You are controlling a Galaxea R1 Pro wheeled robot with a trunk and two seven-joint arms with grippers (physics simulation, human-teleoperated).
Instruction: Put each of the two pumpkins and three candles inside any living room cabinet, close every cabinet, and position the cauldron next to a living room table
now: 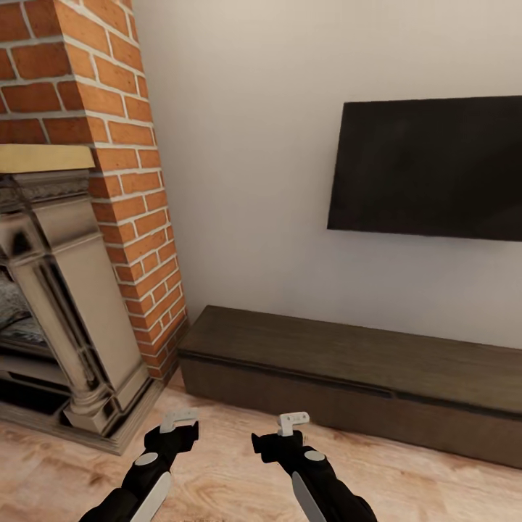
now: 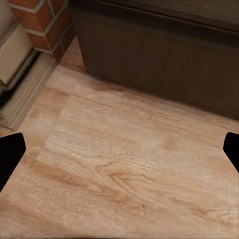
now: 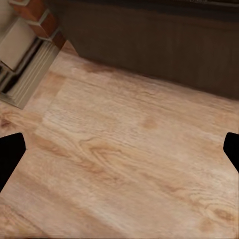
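Note:
The long, low dark-brown cabinet (image 1: 348,370) stands against the white wall, its flat fronts shut. Its front face fills the far side of the left wrist view (image 2: 159,55) and the right wrist view (image 3: 149,45). My left gripper (image 1: 178,426) and right gripper (image 1: 278,432) hover side by side over the wood floor, a short way in front of the cabinet's left end. Both are open, their black fingertips (image 2: 10,154) (image 3: 10,154) far apart with only floor between them. The pumpkins, candles, cauldron and table are out of view.
A red brick fireplace (image 1: 109,145) with a metallic surround (image 1: 65,290) stands left of the cabinet, its stepped base (image 2: 25,94) reaching onto the floor. A dark flat screen (image 1: 428,170) hangs on the wall above the cabinet. Light wood floor (image 1: 406,486) stretches to the right.

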